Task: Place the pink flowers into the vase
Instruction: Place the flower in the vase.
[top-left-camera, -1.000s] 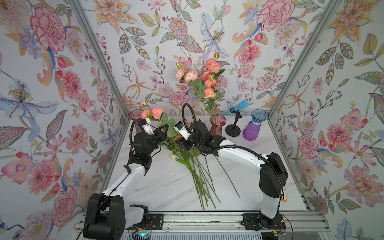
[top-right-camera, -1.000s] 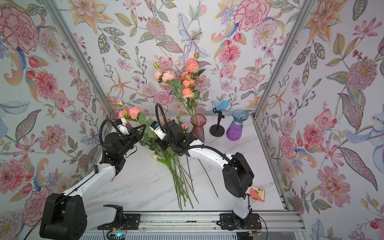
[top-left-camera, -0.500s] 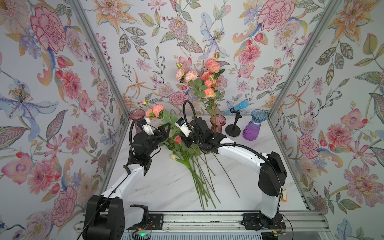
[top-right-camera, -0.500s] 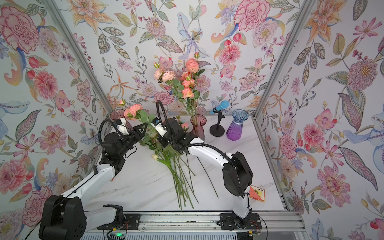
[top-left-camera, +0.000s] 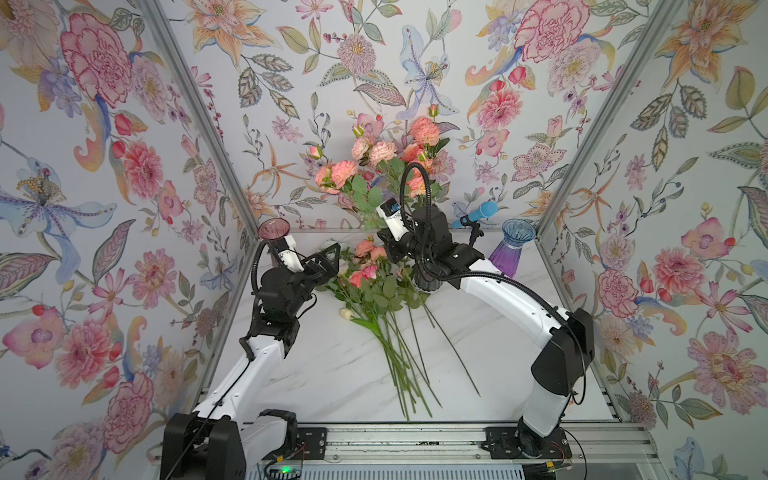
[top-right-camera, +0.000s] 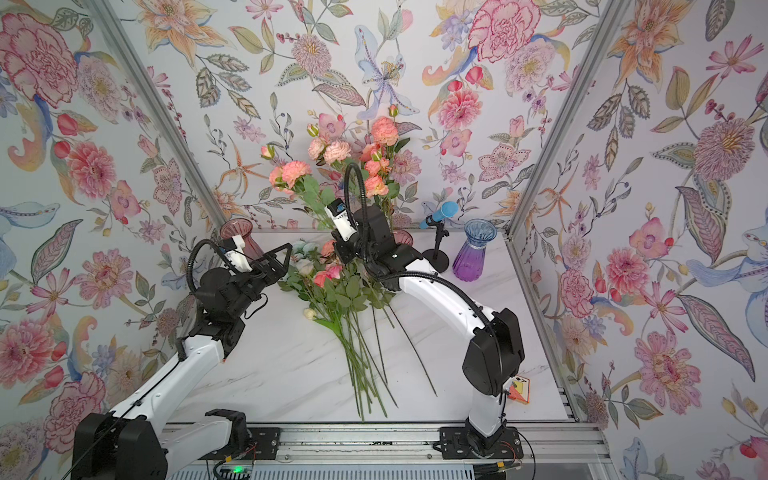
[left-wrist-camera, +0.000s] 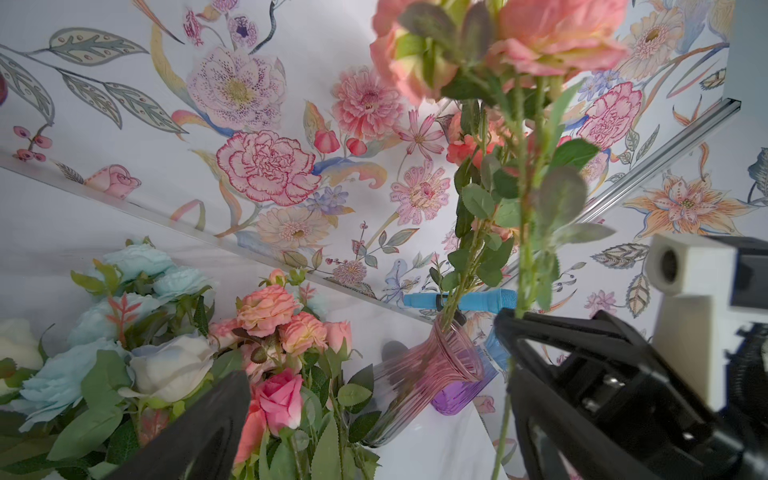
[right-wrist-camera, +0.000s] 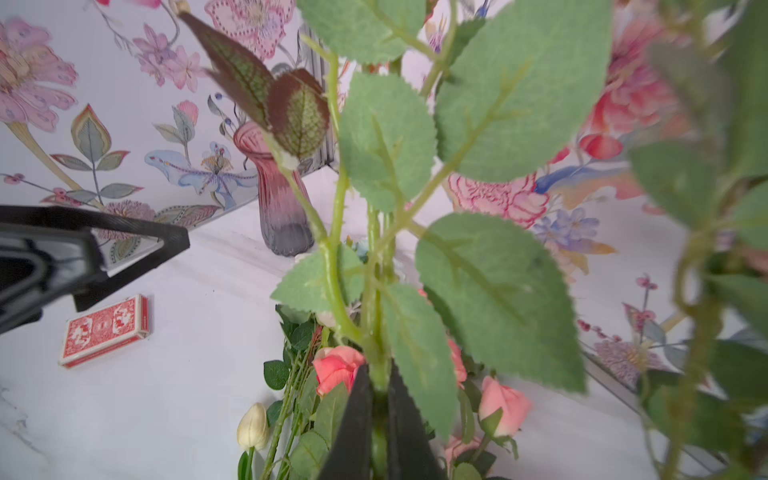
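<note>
My right gripper (right-wrist-camera: 379, 405) is shut on the green stem of a pink flower spray; its blooms (top-left-camera: 336, 176) stand high, left of the bouquet. That bouquet of pink flowers (top-left-camera: 415, 141) stands in the pink vase (top-right-camera: 402, 237) at the back middle, which my right arm mostly hides in a top view. More pink flowers (top-left-camera: 368, 270) lie in a heap on the table. My left gripper (top-left-camera: 330, 262) is open just left of the held spray. In the left wrist view the stem (left-wrist-camera: 505, 411) hangs loose between the open jaws.
A second pink vase (top-left-camera: 274, 230) stands at the back left, a blue and purple vase (top-left-camera: 509, 249) at the back right, and a blue microphone (top-left-camera: 473, 214) on a stand between. Pale blue and white flowers (left-wrist-camera: 124, 311) lie in the heap. A red card box (top-right-camera: 519, 388) lies at the front right.
The left gripper has opened and let go of the spray. The right gripper has shut on its stem, and the blooms have risen and moved right.
</note>
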